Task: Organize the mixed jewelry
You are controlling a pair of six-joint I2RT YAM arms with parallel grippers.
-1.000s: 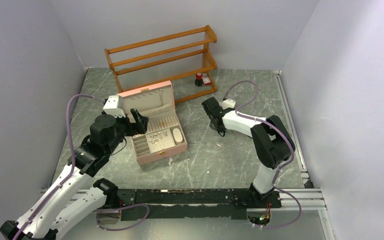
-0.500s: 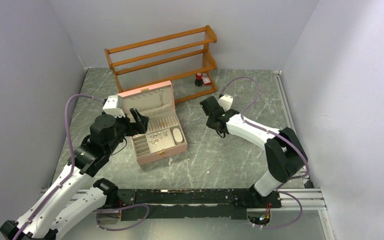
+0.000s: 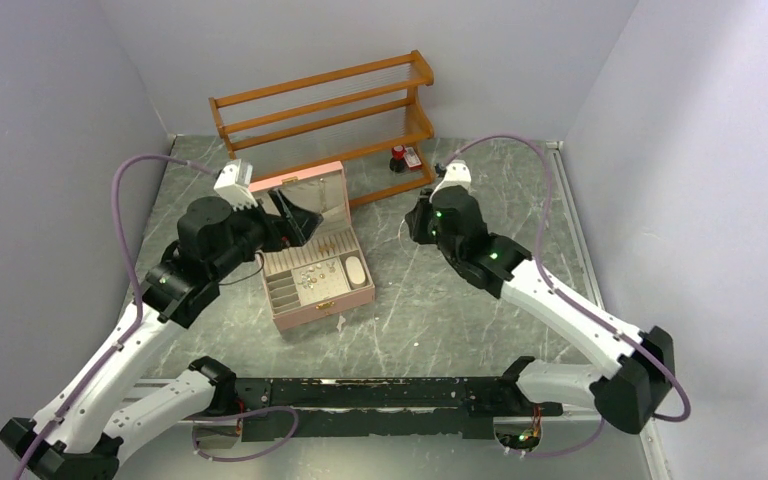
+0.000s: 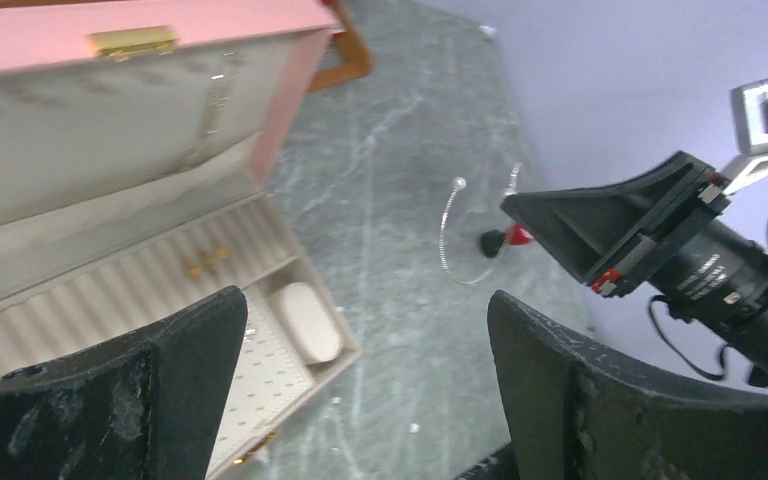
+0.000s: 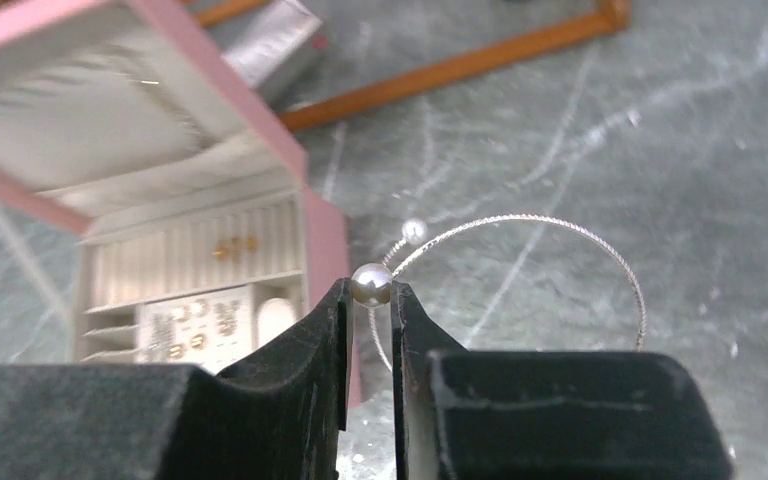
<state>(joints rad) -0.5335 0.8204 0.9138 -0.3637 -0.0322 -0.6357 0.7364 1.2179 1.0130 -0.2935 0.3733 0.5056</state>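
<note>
Grey marble table (image 3: 440, 310), wooden rack (image 3: 322, 112) behind pink box (image 3: 332, 297); right tool (image 5: 371, 310) tight on silver hoop (image 5: 520, 217), left tool (image 4: 362, 300) agape.

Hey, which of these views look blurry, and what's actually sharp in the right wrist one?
Right wrist: the bead pinched in the right gripper is sharp, while the box behind it is smeared and soft. Left wrist: the near fingers are fairly crisp and the box is smeared and soft. Top external: evenly lit and sharp, with no glare.
</note>
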